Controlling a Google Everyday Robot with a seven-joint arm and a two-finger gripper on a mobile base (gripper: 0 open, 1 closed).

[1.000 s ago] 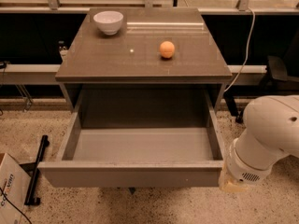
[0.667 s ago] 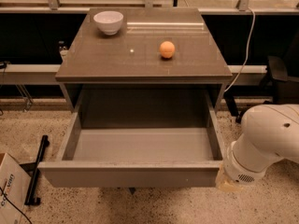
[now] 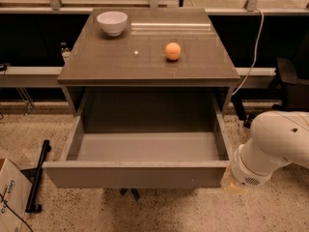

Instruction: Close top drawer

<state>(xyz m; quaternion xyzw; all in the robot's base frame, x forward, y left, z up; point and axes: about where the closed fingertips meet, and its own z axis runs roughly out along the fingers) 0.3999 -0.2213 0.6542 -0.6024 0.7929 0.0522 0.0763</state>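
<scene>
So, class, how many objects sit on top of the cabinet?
2. A white bowl at the back left, an orange right of centre. The whole cabinet top shows, so none is hidden. The gripper is low, by the open drawer at its front right corner.

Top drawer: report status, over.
Gripper low beside the drawer's front right corner. Top drawer pulled far out, not yet closed. Nothing seen blocking its travel; bowl and orange sit on cabinet top.

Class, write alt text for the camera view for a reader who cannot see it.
The top drawer stands pulled out and empty, with the robot's gripper beside its front right corner. On the cabinet top sit a white bowl and an orange ball.
</scene>
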